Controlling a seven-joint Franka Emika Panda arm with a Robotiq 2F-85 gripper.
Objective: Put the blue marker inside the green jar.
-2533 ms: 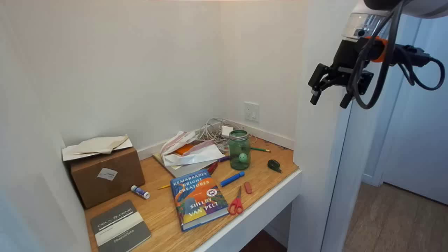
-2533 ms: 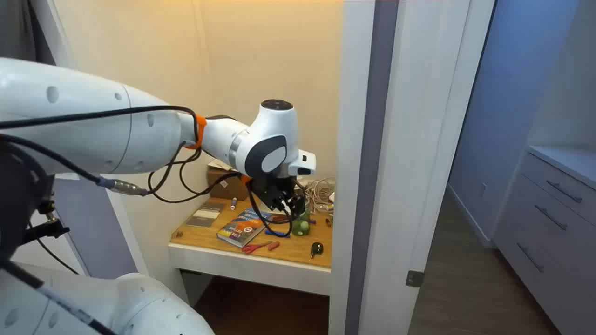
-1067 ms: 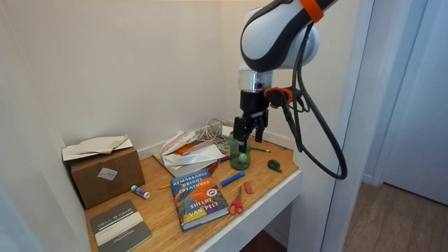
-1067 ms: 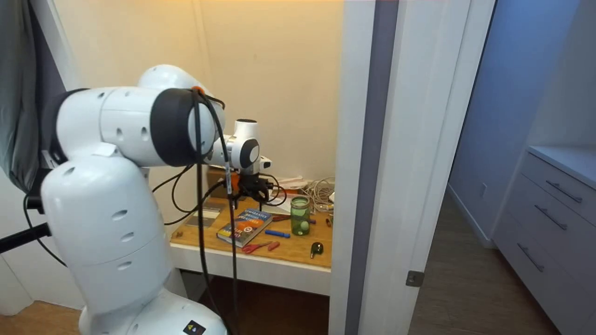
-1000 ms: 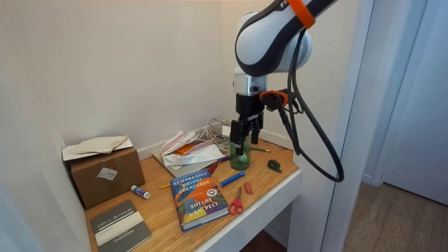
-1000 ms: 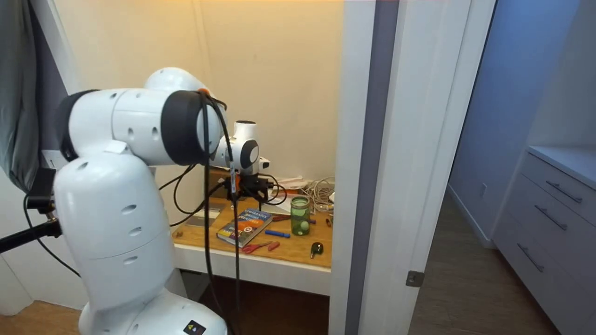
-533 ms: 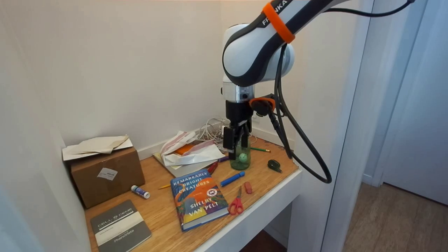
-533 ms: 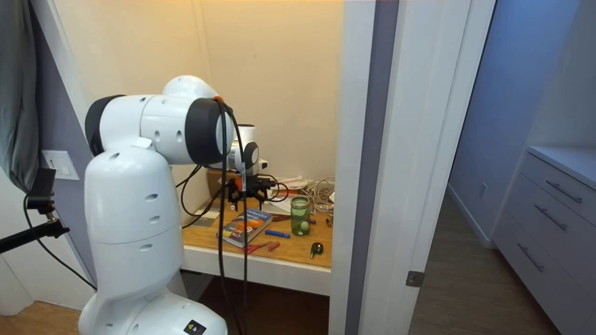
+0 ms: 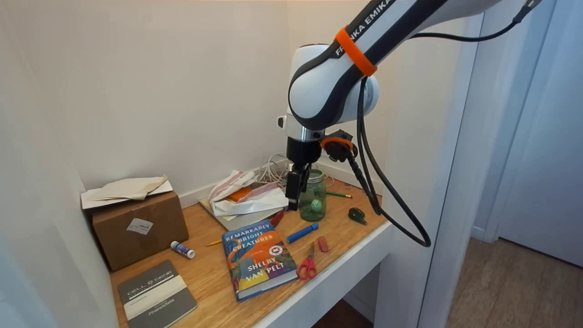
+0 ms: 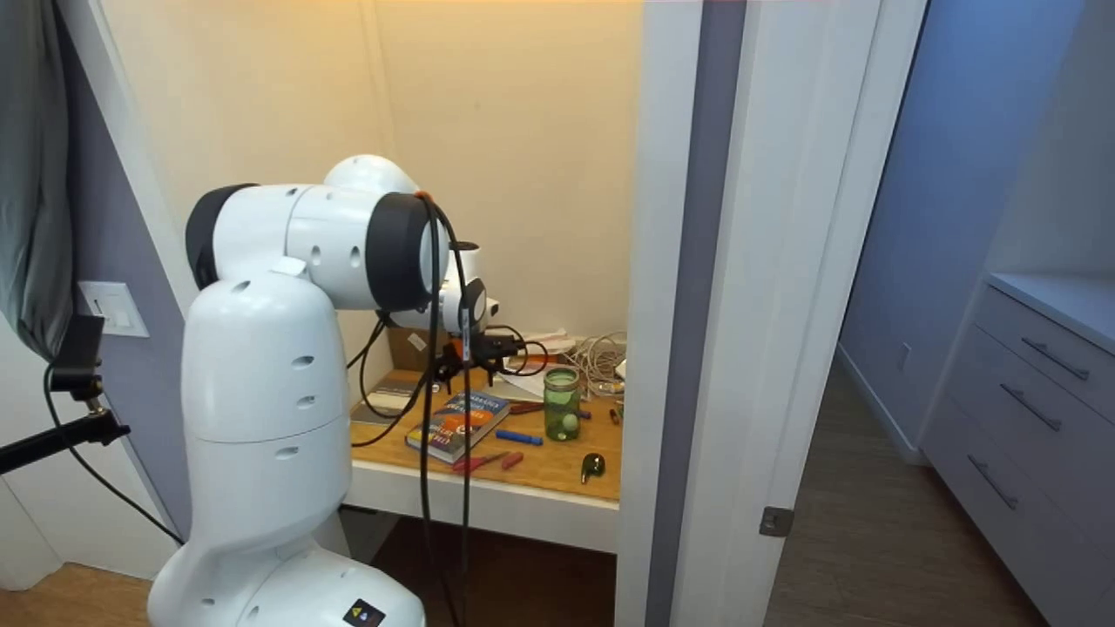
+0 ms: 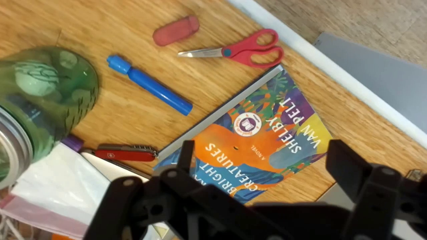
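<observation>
On the brown wooden desktop (image 11: 130, 126), the slim blue plastic marker (image 11: 153, 87) lies between the translucent green glass jar (image 11: 50, 110) and the orange-and-blue hardcover book (image 11: 247, 150). Our black two-fingered gripper (image 11: 262, 155) is spread; we should centre it over the marker, jaws crosswise, before lowering.

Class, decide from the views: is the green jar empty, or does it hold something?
The green jar is not empty: a pale round object shows through its side, low inside it, in both exterior views.

Arm (image 10: 266, 374) bent, claw (image 11: 263, 155) pointing down, fingers (image 11: 347, 166) apart
</observation>
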